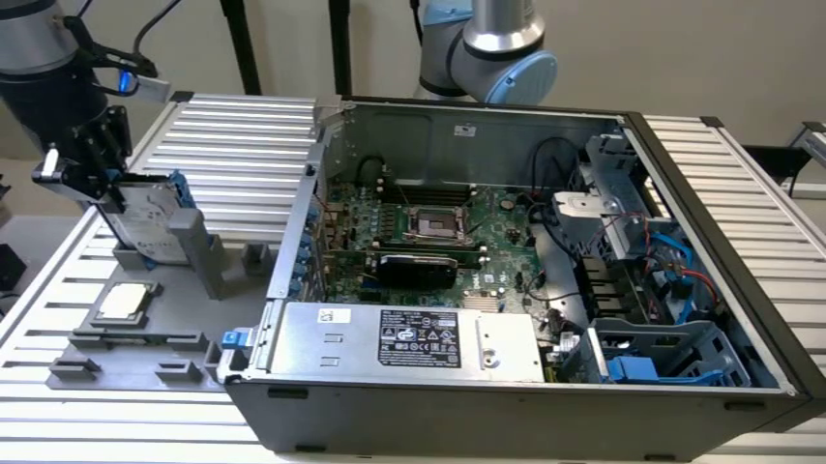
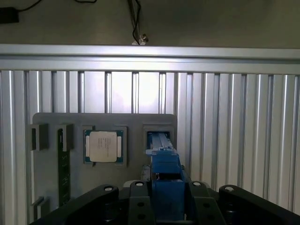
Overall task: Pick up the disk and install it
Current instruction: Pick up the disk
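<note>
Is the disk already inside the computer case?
No, the disk stands upright in the grey stand outside the case, on the exterior view's left.

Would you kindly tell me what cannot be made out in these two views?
- Lower end of the disk, exterior view: sunk in the grey holder.
- Face and label of the disk, wrist view: seen edge-on, with the gripper clamped over its near end.
- Print on the power supply label, exterior view: too small.
</note>
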`<state>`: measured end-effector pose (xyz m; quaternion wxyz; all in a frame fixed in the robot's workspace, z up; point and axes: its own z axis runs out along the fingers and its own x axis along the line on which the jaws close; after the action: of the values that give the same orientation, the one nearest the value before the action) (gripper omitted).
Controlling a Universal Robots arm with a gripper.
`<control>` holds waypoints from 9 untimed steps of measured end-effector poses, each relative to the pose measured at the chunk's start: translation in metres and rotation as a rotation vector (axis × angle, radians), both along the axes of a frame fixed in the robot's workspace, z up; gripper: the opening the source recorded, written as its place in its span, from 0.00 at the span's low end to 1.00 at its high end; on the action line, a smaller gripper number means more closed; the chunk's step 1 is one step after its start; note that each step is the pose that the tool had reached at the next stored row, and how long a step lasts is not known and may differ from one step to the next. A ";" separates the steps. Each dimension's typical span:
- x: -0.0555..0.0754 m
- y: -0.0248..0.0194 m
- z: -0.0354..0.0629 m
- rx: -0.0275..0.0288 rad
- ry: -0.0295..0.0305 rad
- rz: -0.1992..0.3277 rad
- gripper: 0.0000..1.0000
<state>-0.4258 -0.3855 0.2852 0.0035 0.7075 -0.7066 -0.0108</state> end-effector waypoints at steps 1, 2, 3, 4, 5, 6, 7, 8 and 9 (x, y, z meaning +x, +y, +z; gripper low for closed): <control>0.000 0.0000 0.0006 -0.0001 0.0001 0.000 0.33; 0.000 0.0000 0.0016 0.0000 -0.0001 0.000 0.33; 0.000 0.0000 0.0031 0.0000 0.0000 0.000 0.33; 0.000 0.0000 0.0053 0.0001 0.0001 0.000 0.33; 0.000 0.0000 0.0083 0.0003 0.0001 0.000 0.33; 0.000 0.0000 0.0121 0.0005 0.0002 0.000 0.33; 0.000 0.0000 0.0164 0.0006 0.0001 0.000 0.33; 0.000 0.0000 0.0209 0.0007 0.0001 0.000 0.33; 0.000 0.0000 0.0254 0.0007 0.0002 0.000 0.33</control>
<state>-0.4255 -0.3855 0.3106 0.0033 0.7075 -0.7066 -0.0111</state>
